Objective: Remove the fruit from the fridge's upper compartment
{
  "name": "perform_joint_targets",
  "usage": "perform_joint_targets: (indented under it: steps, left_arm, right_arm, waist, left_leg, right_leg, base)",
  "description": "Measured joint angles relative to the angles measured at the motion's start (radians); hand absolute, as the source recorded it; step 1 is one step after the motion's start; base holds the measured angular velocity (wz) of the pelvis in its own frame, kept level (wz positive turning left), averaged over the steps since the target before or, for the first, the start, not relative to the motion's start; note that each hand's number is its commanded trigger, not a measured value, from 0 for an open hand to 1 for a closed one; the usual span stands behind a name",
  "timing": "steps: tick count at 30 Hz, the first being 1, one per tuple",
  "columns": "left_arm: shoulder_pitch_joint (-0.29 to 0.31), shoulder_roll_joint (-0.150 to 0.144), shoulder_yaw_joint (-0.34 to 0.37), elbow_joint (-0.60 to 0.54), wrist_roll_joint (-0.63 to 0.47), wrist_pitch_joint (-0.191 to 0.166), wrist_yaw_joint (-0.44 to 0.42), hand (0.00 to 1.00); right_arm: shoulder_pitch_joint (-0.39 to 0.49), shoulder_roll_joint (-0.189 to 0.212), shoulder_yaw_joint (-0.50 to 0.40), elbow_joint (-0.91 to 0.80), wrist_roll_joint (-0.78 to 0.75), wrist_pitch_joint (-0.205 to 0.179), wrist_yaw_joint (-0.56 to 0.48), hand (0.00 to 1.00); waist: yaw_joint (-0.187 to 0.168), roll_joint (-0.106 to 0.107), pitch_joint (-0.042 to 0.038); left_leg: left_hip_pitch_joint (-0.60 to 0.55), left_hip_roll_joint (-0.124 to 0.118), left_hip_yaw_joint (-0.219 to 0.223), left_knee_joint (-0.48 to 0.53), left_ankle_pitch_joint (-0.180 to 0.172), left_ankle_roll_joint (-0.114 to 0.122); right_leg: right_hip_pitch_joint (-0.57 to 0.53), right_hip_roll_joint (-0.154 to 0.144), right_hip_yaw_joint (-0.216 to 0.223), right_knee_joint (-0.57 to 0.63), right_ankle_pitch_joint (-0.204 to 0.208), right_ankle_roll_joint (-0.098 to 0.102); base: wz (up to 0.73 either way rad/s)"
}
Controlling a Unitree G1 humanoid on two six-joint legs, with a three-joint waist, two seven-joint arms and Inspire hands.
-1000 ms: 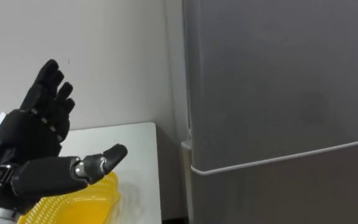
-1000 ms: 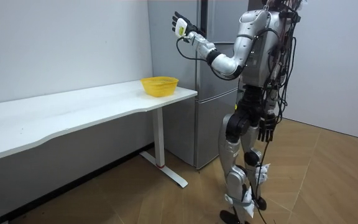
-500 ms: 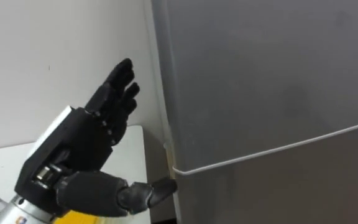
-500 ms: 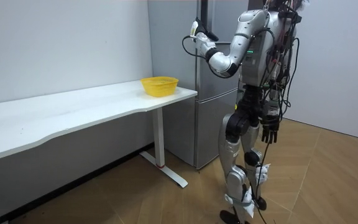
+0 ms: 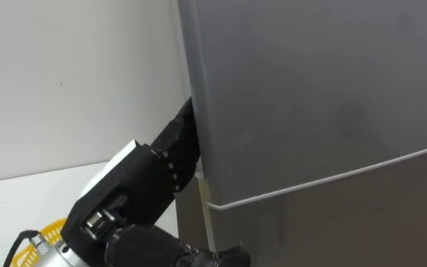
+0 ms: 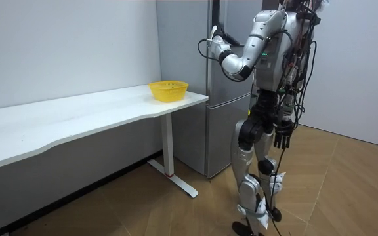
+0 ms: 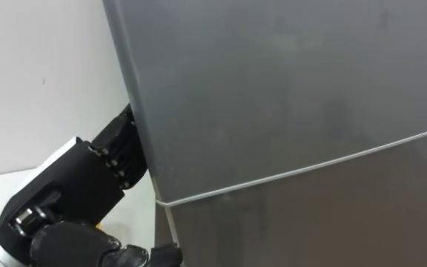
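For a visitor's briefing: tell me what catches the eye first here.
The black left hand, tucked in at the left edge of the grey upper fridge door. A yellow basket sits on the white table beside it; the right hand hangs low.

You're looking at a tall grey fridge (image 6: pixel 182 78) with two doors, standing upright against the wall, just beside the end of the white table (image 6: pixel 110 108). Its upper door (image 5: pixel 295 81) is a plain, matt grey panel and looks shut. A thin pale seam (image 5: pixel 332 176) runs across the front and parts it from the lower door (image 5: pixel 347 230). The left hand (image 5: pixel 136 189) sits at the upper door's left edge, its fingers hidden behind it
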Motion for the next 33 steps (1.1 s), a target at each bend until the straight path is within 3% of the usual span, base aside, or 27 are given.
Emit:
perform_joint_targets:
  steps: [1, 10, 17, 24, 25, 26, 27, 28, 29, 33]
  left_arm:
    - [0.000, -0.001, -0.001, 0.000, 0.000, 0.000, -0.001, 1.00]
    - [-0.002, -0.022, 0.001, 0.013, -0.016, 0.000, -0.003, 1.00]
    - [-0.005, -0.020, -0.030, 0.013, -0.059, 0.000, -0.043, 1.00]
    - [-0.010, -0.019, -0.074, 0.014, -0.056, 0.022, -0.061, 1.00]
    - [-0.010, -0.019, -0.081, 0.014, -0.056, 0.022, -0.063, 0.88]
    - [-0.011, -0.019, -0.090, 0.014, -0.056, 0.023, -0.073, 0.84]
    - [-0.011, -0.019, -0.095, 0.014, -0.056, 0.026, -0.082, 0.64]
    - [-0.011, -0.019, -0.097, 0.014, -0.056, 0.028, -0.086, 0.53]
    - [-0.012, -0.019, -0.098, 0.014, -0.056, 0.029, -0.093, 0.00]
    - [-0.022, -0.020, -0.099, 0.014, -0.057, 0.034, -0.124, 0.00]
  right_arm:
    - [0.000, 0.000, 0.000, 0.000, 0.000, 0.000, 0.003, 0.00]
    - [-0.001, -0.002, 0.002, 0.002, 0.002, 0.000, 0.016, 0.00]
    - [-0.001, -0.002, 0.019, 0.001, 0.003, 0.008, 0.013, 0.00]
    - [-0.006, -0.003, 0.022, -0.002, 0.003, 0.008, 0.005, 0.00]
    - [-0.007, -0.003, 0.023, -0.002, 0.003, 0.008, 0.005, 0.00]
    - [-0.010, -0.002, 0.027, -0.002, 0.004, 0.008, 0.005, 0.00]
    - [-0.014, -0.002, 0.029, -0.002, 0.004, 0.008, 0.005, 0.00]
    - [-0.016, -0.002, 0.029, -0.002, 0.005, 0.008, 0.005, 0.00]
    - [-0.021, -0.002, 0.029, -0.002, 0.005, 0.009, 0.004, 0.00]
    - [-0.024, -0.002, 0.029, -0.002, 0.004, 0.010, -0.006, 0.00]
  waist:
    - [0.000, 0.000, 0.0001]
    - [0.003, -0.007, -0.0024]
    - [0.004, -0.017, -0.0112]
    - [-0.006, -0.005, -0.0073]
    - [-0.007, -0.003, -0.0075]
    - [-0.012, -0.001, -0.0066]
    - [-0.020, 0.001, -0.0058]
    - [-0.023, 0.001, -0.0058]
    - [-0.026, 0.001, -0.0058]
    - [-0.026, 0.000, -0.0055]
  left_leg:
    - [0.000, 0.000, 0.000, 0.000, 0.000, 0.000]
    - [-0.008, -0.005, 0.000, 0.002, 0.002, 0.003]
    - [-0.016, -0.007, -0.003, 0.003, 0.002, 0.004]
    - [-0.020, -0.005, 0.006, 0.002, 0.003, 0.005]
    - [-0.020, -0.005, 0.006, 0.002, 0.003, 0.005]
    - [-0.019, -0.005, 0.008, 0.002, 0.003, 0.005]
    - [-0.019, -0.005, 0.008, 0.002, 0.003, 0.005]
    - [-0.019, -0.005, 0.008, 0.002, 0.003, 0.005]
    - [-0.020, -0.004, 0.010, 0.002, 0.003, 0.005]
    - [-0.021, -0.003, 0.014, 0.002, 0.003, 0.005]
  right_leg:
    - [0.000, 0.000, 0.000, 0.000, 0.000, 0.000]
    - [-0.006, -0.006, -0.004, 0.001, 0.002, 0.004]
    - [-0.010, -0.008, -0.010, 0.001, 0.005, 0.006]
    - [-0.014, -0.006, 0.001, 0.001, 0.008, 0.004]
    - [-0.015, -0.006, 0.002, 0.001, 0.008, 0.004]
    - [-0.015, -0.006, 0.003, 0.001, 0.008, 0.004]
    - [-0.016, -0.006, 0.004, 0.001, 0.008, 0.004]
    - [-0.018, -0.006, 0.004, 0.002, 0.008, 0.004]
    - [-0.023, -0.005, 0.006, 0.002, 0.008, 0.004]
    - [-0.029, -0.004, 0.013, 0.004, 0.008, 0.004]
  base:
    - [0.00]
    - [0.00]
    - [0.03]
    - [-0.05]
    - [-0.04]
    - [0.00]
    - [0.00]
    - [0.00]
    - [-0.05]
    - [-0.04]
